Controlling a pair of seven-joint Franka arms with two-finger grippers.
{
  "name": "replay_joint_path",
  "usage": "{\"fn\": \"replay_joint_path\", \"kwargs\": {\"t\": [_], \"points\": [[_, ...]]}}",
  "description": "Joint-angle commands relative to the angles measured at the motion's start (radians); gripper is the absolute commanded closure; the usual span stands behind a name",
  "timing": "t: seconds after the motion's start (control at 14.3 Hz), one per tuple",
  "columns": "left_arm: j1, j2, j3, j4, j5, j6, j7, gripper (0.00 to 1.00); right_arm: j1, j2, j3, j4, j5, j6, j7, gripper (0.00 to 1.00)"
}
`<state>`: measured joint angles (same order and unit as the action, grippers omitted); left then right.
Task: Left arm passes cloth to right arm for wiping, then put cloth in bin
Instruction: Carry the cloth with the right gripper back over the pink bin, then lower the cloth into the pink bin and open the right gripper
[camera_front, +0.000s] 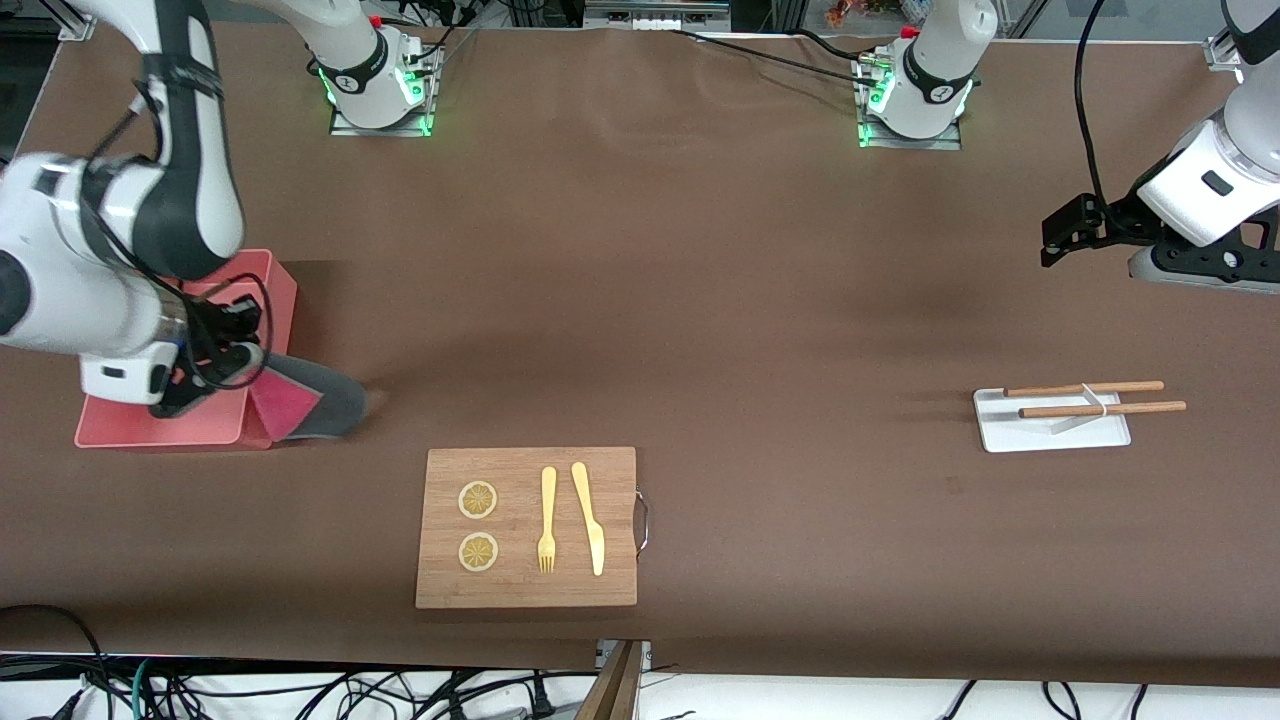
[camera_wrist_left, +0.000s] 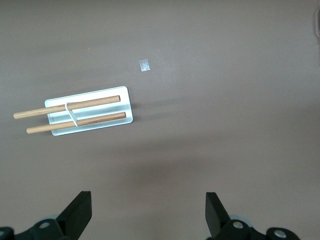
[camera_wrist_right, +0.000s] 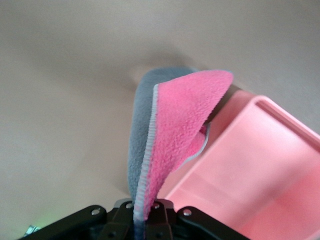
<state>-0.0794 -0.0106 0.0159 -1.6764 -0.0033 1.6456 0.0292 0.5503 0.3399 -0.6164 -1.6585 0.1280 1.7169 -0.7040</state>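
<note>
At bin (camera_front: 262, 275) corner: right tool (camera_front: 205, 385) clamped on cloth (camera_front: 310, 400) edge; cloth soft, light, limp, drooping over desk beside wall. Left tool (camera_front: 1062, 235) apart, waiting.

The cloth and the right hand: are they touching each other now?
Touching. The right wrist view shows the cloth pinched between the shut fingers of the right hand, its free end hanging over the edge of the bin.

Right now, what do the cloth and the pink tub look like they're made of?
The small two-sided cloth, pink and grey: soft fleece or microfibre, judging by its fuzzy nap and stitched edge. The pink rectangular tub: probably plastic, smooth with a faint sheen and thin moulded walls.
</note>
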Motion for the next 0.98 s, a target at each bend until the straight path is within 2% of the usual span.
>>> {"fn": "replay_joint_path", "kwargs": {"t": [0.0,0.28,0.42,0.7,0.91], "points": [[0.004,0.012,0.001,0.029,-0.014,-0.020,0.026,0.00,-0.042,-0.114,0.020,0.017,-0.057,-0.109,0.031,1.00],[0.006,0.012,0.001,0.029,-0.015,-0.018,0.026,0.00,-0.102,-0.245,0.030,0.023,-0.154,-0.229,-0.008,1.00],[0.006,0.012,0.002,0.029,-0.014,-0.020,0.026,0.00,-0.145,-0.268,0.030,0.032,-0.182,-0.247,-0.064,1.00],[0.004,0.012,0.002,0.029,-0.014,-0.020,0.024,0.00,-0.214,-0.248,0.030,0.025,-0.224,-0.183,-0.084,1.00],[0.006,0.012,0.002,0.029,-0.014,-0.020,0.024,0.00,-0.248,-0.165,0.030,-0.021,-0.226,-0.070,-0.081,1.00]]}}
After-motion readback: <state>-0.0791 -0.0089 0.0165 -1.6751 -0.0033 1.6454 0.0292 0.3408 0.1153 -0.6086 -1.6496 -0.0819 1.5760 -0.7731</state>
